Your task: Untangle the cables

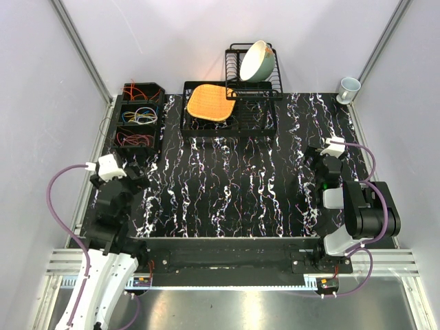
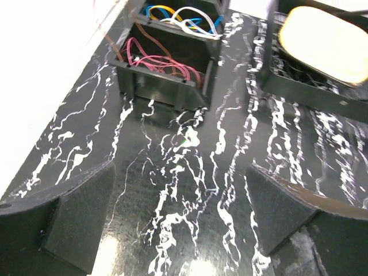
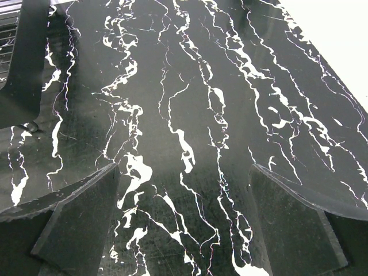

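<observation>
At the near edge of the table point(image 1: 227, 206), the left arm point(image 1: 110, 206) is carrying the left jaws spread wide, with nothing between them. In the left wrist view only bare marbled table is showing between the two pads point(image 2: 80, 218). On the other side, the right arm point(image 1: 364, 206) is holding the right jaws fully apart and empty as well, over bare table and well apart from any wire.

The cables point(image 1: 141, 115) are lying farther out, in a black bin point(image 2: 161, 86) of three compartments near the far left corner. The bin is running near to far along the left edge of the table. The nearest compartment is holding red cables point(image 2: 164, 63) in loose loops, and the one behind it is holding blue, white and orange cables point(image 2: 178, 17). The coils are showing no clear long axis.

The bin is standing straight ahead of the left jaws and slightly to their left, so the left arm is plainly the nearer one. The right arm would be reaching across the whole table.

Just right of the bin a black tray point(image 1: 185, 127) with an orange mat point(image 1: 210, 101) is limiting the room there. The middle of the table is offering open space for laying the wires out. A bowl point(image 1: 258, 60) and a cup point(image 1: 348, 88) are standing far back.
</observation>
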### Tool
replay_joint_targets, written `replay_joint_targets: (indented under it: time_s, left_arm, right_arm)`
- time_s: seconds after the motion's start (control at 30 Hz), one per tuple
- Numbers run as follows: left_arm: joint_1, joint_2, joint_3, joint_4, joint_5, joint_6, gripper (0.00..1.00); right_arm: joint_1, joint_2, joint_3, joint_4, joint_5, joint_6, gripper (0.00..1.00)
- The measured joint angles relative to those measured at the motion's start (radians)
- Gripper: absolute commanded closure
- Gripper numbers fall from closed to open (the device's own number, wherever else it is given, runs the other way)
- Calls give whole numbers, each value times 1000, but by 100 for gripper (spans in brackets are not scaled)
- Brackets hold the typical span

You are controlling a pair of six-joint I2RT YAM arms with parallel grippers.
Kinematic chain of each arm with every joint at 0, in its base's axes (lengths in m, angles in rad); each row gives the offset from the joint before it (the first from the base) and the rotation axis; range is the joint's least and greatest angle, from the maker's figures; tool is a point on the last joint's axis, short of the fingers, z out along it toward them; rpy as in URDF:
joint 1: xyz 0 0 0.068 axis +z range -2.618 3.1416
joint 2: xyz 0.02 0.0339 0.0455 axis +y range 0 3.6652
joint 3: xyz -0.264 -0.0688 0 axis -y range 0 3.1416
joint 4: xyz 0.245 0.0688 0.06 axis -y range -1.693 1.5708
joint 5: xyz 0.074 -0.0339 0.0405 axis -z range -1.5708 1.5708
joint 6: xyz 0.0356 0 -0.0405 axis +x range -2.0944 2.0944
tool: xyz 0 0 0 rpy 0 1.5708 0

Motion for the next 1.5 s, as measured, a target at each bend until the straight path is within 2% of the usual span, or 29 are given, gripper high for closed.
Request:
replay_joint_targets:
  time_s: [0.07,0.2,0.33,0.53,0.7,1.0,1.2,1.5]
  left_arm:
    - [0,0,-66,74,-24,5,1]
    - [0,9,-310,352,-51,65,1]
    - [0,114,-493,650,-63,141,1]
    - [5,480,-485,1040,-58,253,1]
    - [66,724,-450,1240,27,251,1]
    - [243,978,-390,1473,311,223,1]
    - [245,1006,-349,1472,408,224,1]
    - [230,1006,-338,1466,428,232,1]
  right_arm:
    - [0,0,0,-1,-1,1,0]
    - [0,0,0,-1,-2,2,0]
    - [0,0,0,-1,-2,2,0]
    - [0,0,0,-1,-2,3,0]
    - [0,0,0,-1,-2,3,0]
    - [0,0,0,-1,-2,3,0]
    - [0,1,0,0,-2,4,0]
    - [0,1,0,-1,-2,4,0]
